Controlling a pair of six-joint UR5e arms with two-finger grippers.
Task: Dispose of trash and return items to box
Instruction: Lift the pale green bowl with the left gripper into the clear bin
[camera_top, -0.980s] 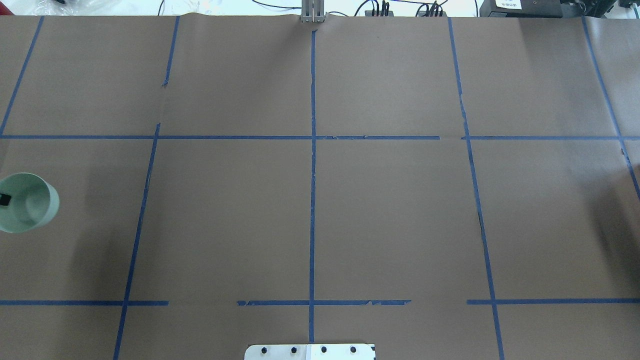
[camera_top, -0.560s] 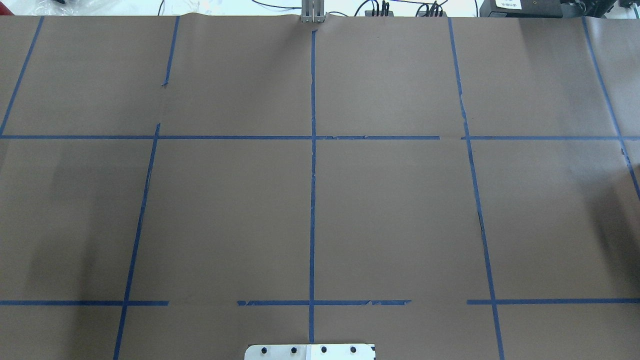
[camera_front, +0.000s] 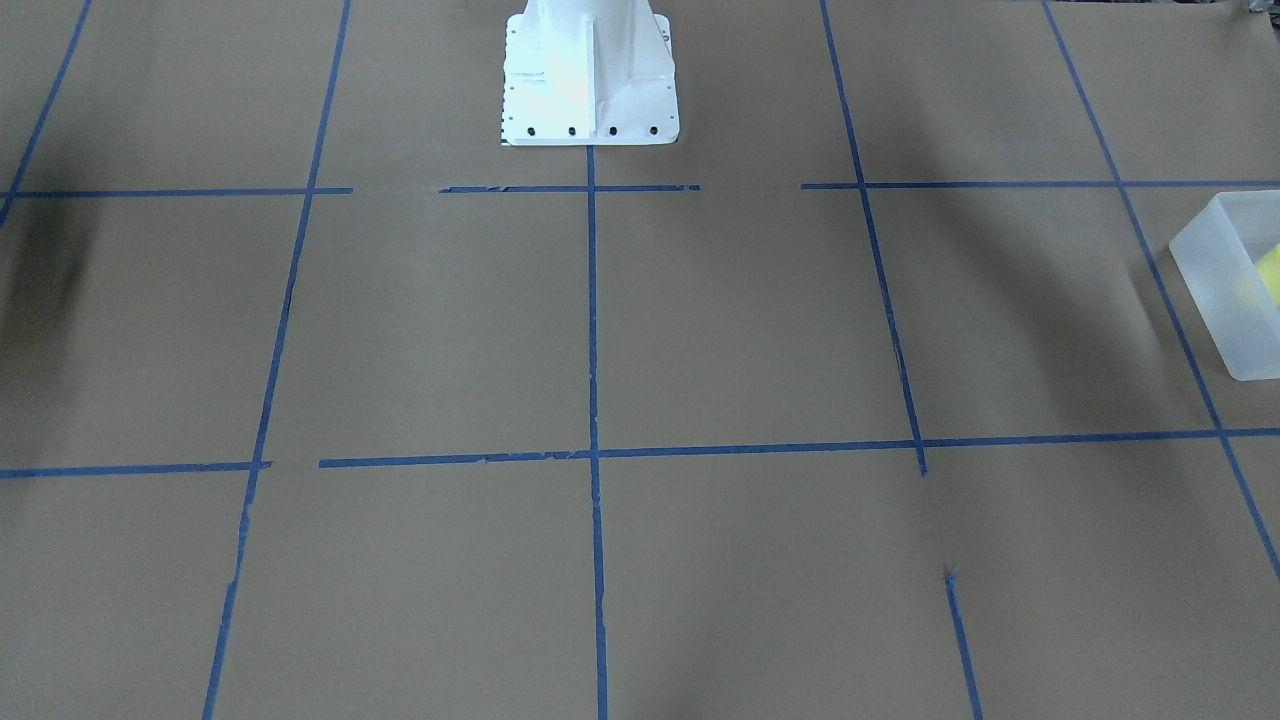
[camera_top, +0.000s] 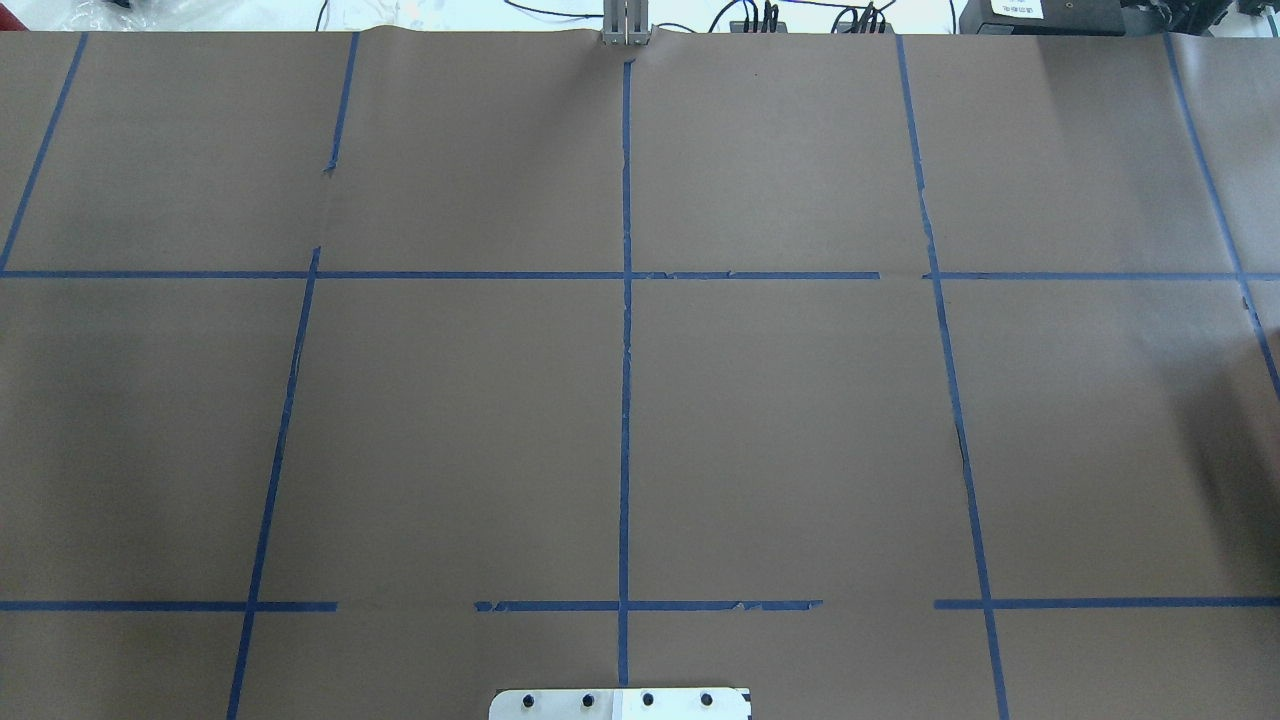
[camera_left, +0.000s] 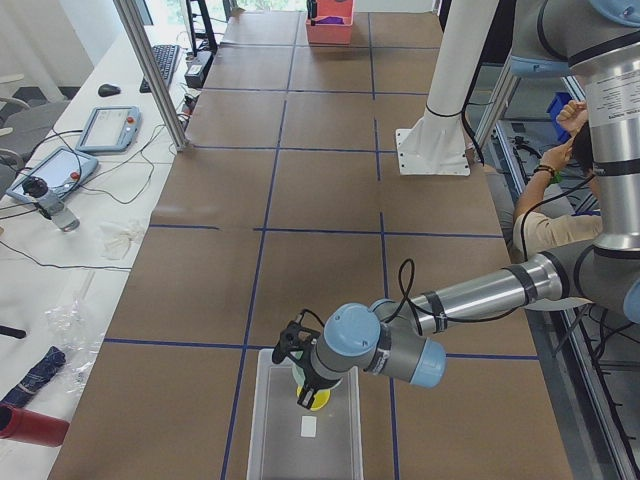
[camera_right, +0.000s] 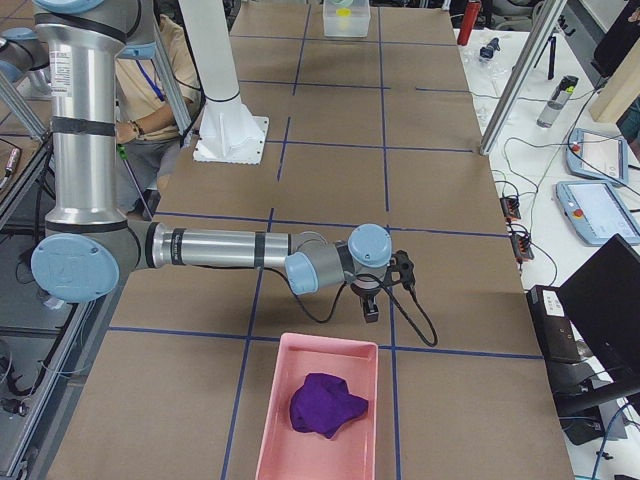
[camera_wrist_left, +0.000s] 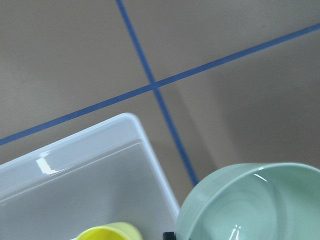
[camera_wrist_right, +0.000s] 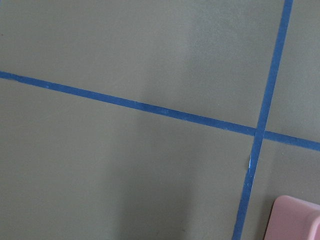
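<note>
— What does the left gripper (camera_left: 304, 385) have?

— The pale green bowl (camera_wrist_left: 250, 205). A dark fingertip (camera_wrist_left: 168, 235) sits at its rim. The bowl hangs clear of the surface, mouth up with its glossy inside showing, so the grip is clamped on it.

— Where is it against the box (camera_wrist_left: 85, 134)?

— Raised at the box's side wall, close to a rounded corner. In the wrist view the bowl's edge just overlaps that wall. How much of it is over the inside I cannot tell. Seen from the table's end, the gripper is above the box's far part.

— And inside the box?

— The yellow cup (camera_wrist_left: 107, 232), near that same wall, and a small white rectangle (camera_left: 309, 427) on the floor.

— The right gripper (camera_right: 371, 310)?

— It hovers over the brown table (camera_top: 800, 420), just past the far end of the pink tray (camera_right: 330, 360). Its jaws are apart. Its wrist camera shows only blue tape (camera_wrist_right: 150, 107) and a tray corner.

— The tray's contents?

— One crumpled purple lump (camera_right: 328, 403), near the middle.
</note>
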